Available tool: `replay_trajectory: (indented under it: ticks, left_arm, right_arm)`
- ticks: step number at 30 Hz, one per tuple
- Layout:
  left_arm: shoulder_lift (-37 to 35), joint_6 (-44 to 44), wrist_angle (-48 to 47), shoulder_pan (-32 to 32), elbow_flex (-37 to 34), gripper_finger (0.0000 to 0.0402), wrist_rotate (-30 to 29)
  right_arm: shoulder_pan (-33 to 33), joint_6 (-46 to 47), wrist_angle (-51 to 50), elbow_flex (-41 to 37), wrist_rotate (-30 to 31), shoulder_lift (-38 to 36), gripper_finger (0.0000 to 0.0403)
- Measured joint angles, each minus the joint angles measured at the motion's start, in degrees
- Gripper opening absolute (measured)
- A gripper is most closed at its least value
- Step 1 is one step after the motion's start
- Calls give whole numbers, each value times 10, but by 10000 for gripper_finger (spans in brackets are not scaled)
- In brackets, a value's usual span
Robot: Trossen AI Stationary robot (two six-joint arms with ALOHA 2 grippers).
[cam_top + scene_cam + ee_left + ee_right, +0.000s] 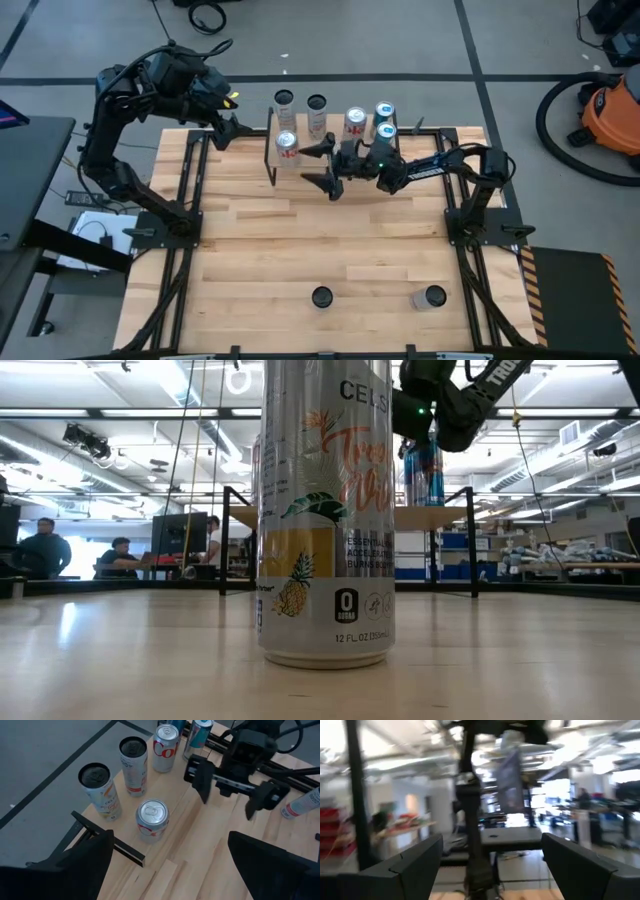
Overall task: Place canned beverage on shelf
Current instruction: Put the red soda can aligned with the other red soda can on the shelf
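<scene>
While weighing the next reach, look first at the right gripper [322, 166]: fingers spread wide, holding nothing, low at the front edge of the shelf [305, 125], pointing along it toward the robot's left. Find the left gripper [235, 128] just off the shelf's left end, fingers likewise wide apart and empty, as seen in its own wrist view. Count six shelved cans [287, 142] upright on the plank at the far side of the counter [300, 240]. Turn also to the near edge of the counter, well apart from both grippers: a dark-topped can [321, 296] about midway across, and a second loose can [433, 296] toward the right arm's side. Take the tall Celsius can [325, 510] filling the low view as one of these two, though cannot tell which. Note both standing upright, long axis vertical, tops facing the overhead camera. Judge the right arm the nearer, its base lying on that side and its fingers already closer to the middle of the counter. Expect a move farther left along the shelf's front toward the front-left Diet Coke can, then a level approach from the side, fingers straddling the can's round body across its width. Beware of a nudge from a low finger tipping so tall and narrow a can.
</scene>
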Motion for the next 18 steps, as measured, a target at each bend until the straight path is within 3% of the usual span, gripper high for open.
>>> replay_trajectory:
  ticks: [3, 6, 11, 18]
  left_arm:
    - [0, 1, 0, 0, 0, 394, 0]
    - [0, 2, 0, 0, 0, 394, 0]
    - [0, 13, 0, 0, 0, 394, 0]
    - [0, 26, 0, 0, 0, 394, 0]
  right_arm:
    - [4, -22, -49, 26, -14, 0, 348]
    - [4, -41, -162, 63, -13, 0, 348]
    - [4, -65, -340, 129, 35, 0, 348]
    - [4, -121, -436, 178, 85, 0, 348]
